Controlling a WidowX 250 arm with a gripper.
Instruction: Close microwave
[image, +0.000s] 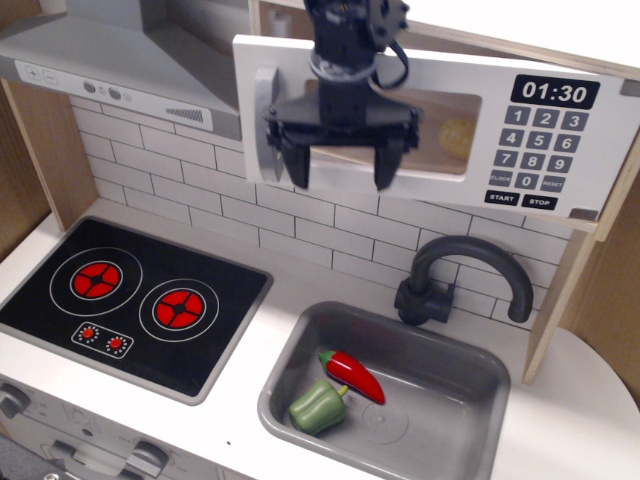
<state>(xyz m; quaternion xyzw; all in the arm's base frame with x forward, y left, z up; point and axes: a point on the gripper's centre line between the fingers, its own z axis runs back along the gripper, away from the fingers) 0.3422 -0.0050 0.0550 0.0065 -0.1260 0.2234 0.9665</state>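
The microwave (560, 170) is a pale wooden box mounted high at the right, with a white door (455, 175), a grey vertical handle (264, 120) at its left edge, a clear window, a black clock display reading 01:30 and a keypad. The door is still slightly ajar. My gripper (340, 175) hangs in front of the door's left part, just right of the handle. Its two black fingers (302, 165) point down, spread apart, with nothing between them.
A grey range hood (130, 60) is at the upper left. A black hob (130, 300) lies at the left. A grey sink (470, 440) holds a red chilli (352, 374) and a green pepper (318, 405). A dark tap (470, 270) stands behind it.
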